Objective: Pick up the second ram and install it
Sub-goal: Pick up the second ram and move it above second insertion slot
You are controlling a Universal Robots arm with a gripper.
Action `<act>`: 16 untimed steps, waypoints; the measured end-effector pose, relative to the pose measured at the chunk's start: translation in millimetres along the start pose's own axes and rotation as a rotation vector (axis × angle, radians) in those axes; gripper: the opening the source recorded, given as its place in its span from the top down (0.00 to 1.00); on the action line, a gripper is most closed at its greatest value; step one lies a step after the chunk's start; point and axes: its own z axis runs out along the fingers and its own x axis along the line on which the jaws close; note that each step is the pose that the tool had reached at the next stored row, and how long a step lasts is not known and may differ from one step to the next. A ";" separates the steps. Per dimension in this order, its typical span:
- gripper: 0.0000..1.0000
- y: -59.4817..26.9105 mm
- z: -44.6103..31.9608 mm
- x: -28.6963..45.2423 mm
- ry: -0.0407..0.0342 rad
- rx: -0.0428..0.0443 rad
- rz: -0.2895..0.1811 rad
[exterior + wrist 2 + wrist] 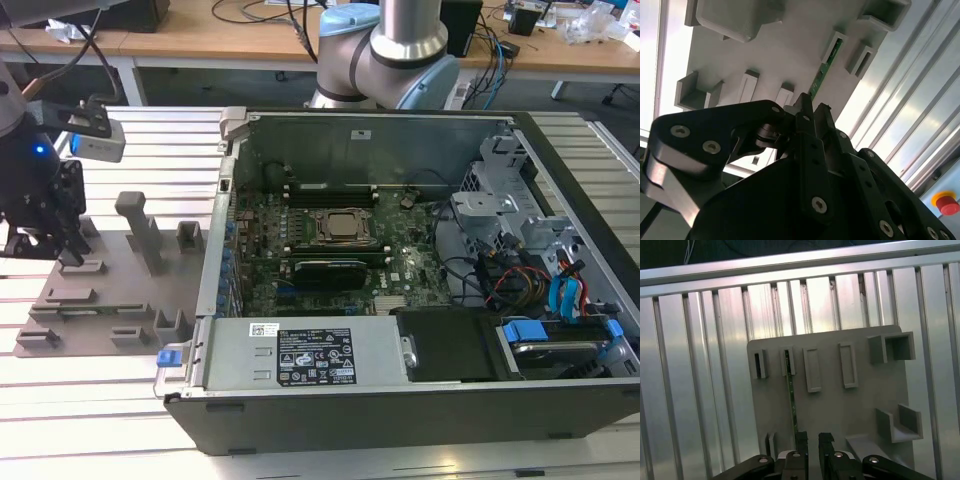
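One slot of the grey tray [840,410] holds the second ram [791,395] on edge; the end effector [813,439] hovers at its near end, fingers slightly apart, clamping nothing; the tray lies on the ribbed metal counter [690,365] beside an open computer case [400,425]; a finger hides the ram's end.

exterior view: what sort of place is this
Probably a robotics lab or test workshop: an open computer case sits on a slatted metal table, a robot arm stands behind it, and cable-strewn desks line the back.
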 end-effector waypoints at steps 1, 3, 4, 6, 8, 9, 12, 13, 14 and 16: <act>0.76 0.3 0.5 0.0 -0.0001 0.0001 0.000; 0.76 1.5 2.4 0.2 -0.0001 0.0001 0.000; 0.76 1.7 3.0 0.2 -0.0002 0.0002 0.000; 0.76 2.3 4.5 0.3 -0.0001 0.0001 0.000; 0.76 3.1 6.6 0.5 -0.0002 0.0002 0.000; 0.76 3.4 7.2 0.5 -0.0001 0.0001 0.000; 0.76 4.6 9.2 0.7 -0.0001 0.0001 0.000; 0.76 5.1 10.3 0.8 -0.0001 0.0002 0.000; 0.76 5.8 11.5 0.9 -0.0001 0.0001 0.000; 0.76 6.7 13.2 1.0 -0.0001 0.0001 0.000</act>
